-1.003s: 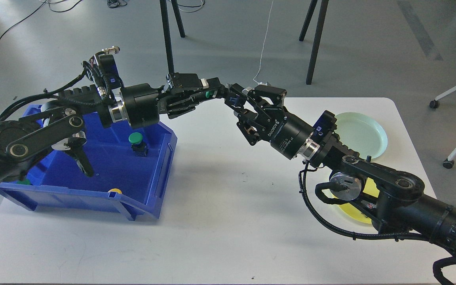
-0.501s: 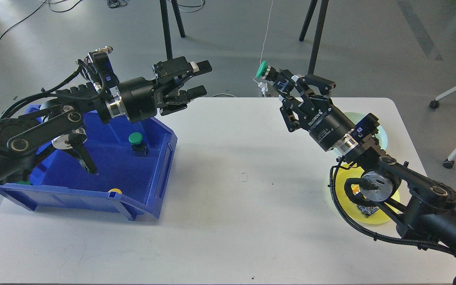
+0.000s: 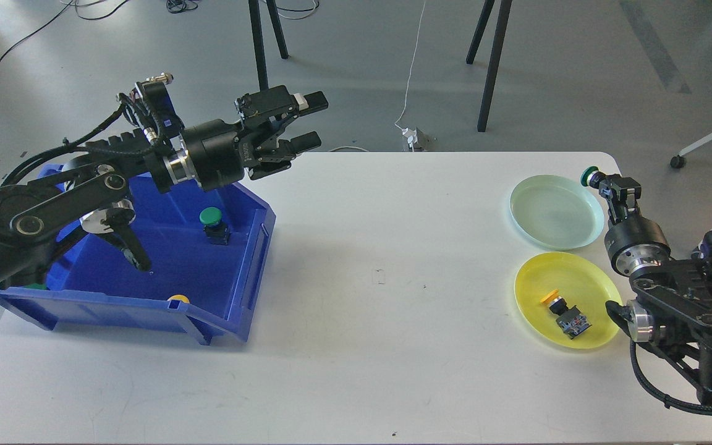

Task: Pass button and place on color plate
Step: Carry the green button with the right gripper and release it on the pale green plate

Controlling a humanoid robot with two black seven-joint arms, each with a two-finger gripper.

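My right gripper is shut on a green-capped button and holds it at the right rim of the pale green plate. A yellow plate in front of it holds a yellow-capped button. My left gripper is open and empty above the far right corner of the blue bin. Another green-capped button stands inside the bin. A yellow cap peeks over the bin's front wall.
The white table spans the view; its right edge runs just past the plates. Black stand legs and a white power cable are on the floor behind. A chair base stands at the right.
My right arm has swung right and down with the green button, from the table's far middle to the pale green plate's right rim. My left gripper has stayed open and nearly still.
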